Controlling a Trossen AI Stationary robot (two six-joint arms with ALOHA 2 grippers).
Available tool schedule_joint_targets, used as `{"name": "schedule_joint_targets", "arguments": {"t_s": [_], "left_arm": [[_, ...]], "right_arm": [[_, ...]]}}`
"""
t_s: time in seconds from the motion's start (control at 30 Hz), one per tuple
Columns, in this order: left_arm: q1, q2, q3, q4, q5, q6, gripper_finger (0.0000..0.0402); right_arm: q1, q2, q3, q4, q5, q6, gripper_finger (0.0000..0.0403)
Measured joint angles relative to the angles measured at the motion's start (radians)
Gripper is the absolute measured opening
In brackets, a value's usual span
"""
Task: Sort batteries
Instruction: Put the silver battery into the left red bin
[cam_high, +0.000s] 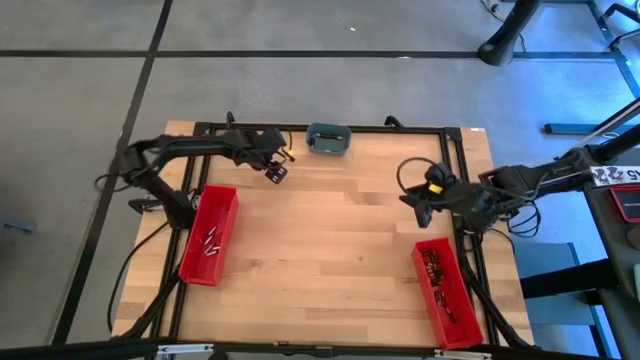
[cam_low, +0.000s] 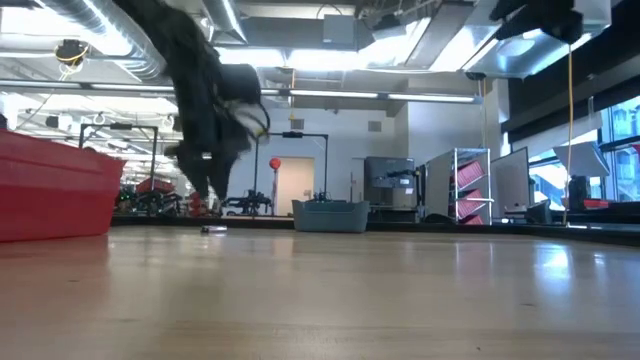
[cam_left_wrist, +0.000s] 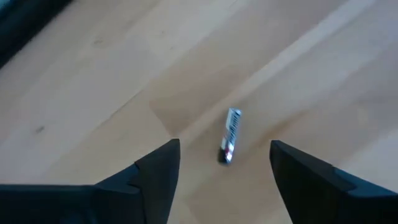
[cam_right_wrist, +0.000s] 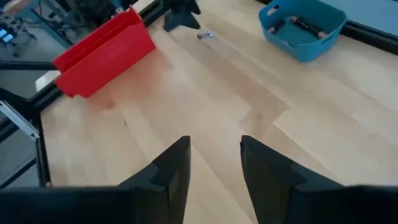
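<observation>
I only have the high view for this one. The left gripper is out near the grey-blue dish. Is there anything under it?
Observer: Yes. One battery lies loose on the table, between the left gripper's open fingers, not gripped.
Operator: Is the dish empty?
Observer: No. The right wrist view shows dark cylinders lying in the dish.
Operator: And the right gripper?
Observer: The right gripper is open over bare wood, holding nothing.
</observation>
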Motion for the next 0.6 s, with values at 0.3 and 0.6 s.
{"name": "schedule_joint_targets", "arguments": {"t_s": [0.3,0.6], "left_arm": [[0.058,0.199,0.002,0.098,0.048,0.083,0.0161],[0.058,0.226,0.003,0.093,0.082,0.103,0.0022]], "right_arm": [[-0.158,0.001,0.0,0.064,-0.146,-0.127,0.0143],[-0.182,0.001,0.0,0.064,-0.12,-0.155,0.0143]]}}
